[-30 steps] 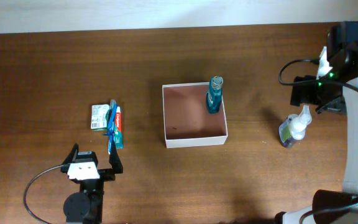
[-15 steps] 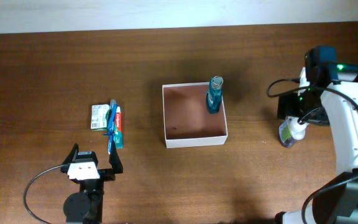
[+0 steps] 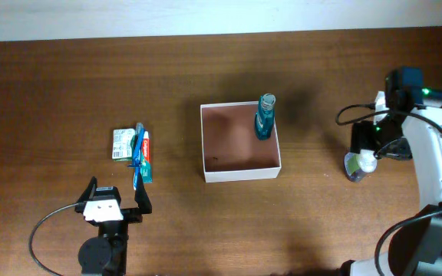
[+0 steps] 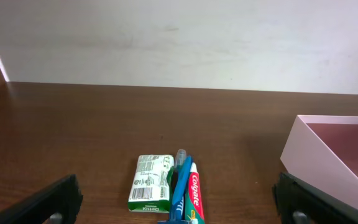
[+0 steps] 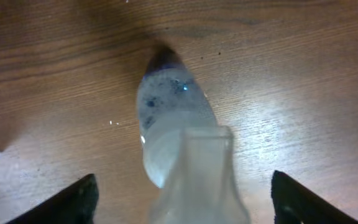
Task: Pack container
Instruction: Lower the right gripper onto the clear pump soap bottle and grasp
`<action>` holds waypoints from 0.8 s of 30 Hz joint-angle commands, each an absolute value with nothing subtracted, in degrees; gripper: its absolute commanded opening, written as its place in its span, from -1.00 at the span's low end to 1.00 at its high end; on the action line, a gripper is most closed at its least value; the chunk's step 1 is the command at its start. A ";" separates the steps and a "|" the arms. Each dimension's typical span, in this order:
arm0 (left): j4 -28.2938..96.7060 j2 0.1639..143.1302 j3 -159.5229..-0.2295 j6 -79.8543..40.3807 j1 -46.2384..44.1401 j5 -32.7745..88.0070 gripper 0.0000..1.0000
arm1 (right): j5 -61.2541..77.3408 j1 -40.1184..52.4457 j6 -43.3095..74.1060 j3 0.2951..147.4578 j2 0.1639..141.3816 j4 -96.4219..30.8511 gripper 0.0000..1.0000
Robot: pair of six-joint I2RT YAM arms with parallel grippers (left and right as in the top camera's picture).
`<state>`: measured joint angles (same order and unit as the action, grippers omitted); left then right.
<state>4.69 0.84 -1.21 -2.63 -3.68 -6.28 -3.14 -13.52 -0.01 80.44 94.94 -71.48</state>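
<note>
The container (image 3: pixel 240 175), a shallow white-walled box with a reddish-brown inside, sits mid-table; its corner shows in the left wrist view (image 4: pixel 316 163). A teal bottle (image 3: pixel 265 116) stands in its back right corner. A clear pump bottle (image 3: pixel 357 164) stands to the right. My right gripper (image 3: pixel 367 150) is open right above it, its fingers on either side of the pump head (image 5: pixel 191 168). My left gripper (image 3: pixel 115 201) is open and empty at the front left, just short of a Colgate tube (image 4: pixel 193 194), a blue toothbrush (image 4: pixel 180 186) and a green Dettol pack (image 4: pixel 151 183).
A pale wall (image 4: pixel 179 37) runs along the table's far edge. The toothpaste, toothbrush and soap pack (image 3: pixel 123 144) lie together left of the container. A black cable (image 3: pixel 48 230) loops by the left arm's base.
My right gripper has moved down and left from the back right edge to right over the pump bottle. The left arm and other objects have not moved.
</note>
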 commanded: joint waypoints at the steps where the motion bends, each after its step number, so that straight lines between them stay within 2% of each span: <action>1: 4.51 0.34 -0.78 -2.98 -3.60 -6.90 0.99 | 1.43 -14.90 -3.70 80.16 95.31 -71.22 0.52; 6: 4.51 0.34 -0.78 -2.98 -3.57 -6.90 0.99 | 1.52 -14.92 -4.32 80.16 95.31 -71.00 0.40; 24: 4.54 0.34 -0.78 -2.98 -3.60 -6.90 0.99 | 1.02 -15.03 -7.09 80.03 97.14 -70.48 0.28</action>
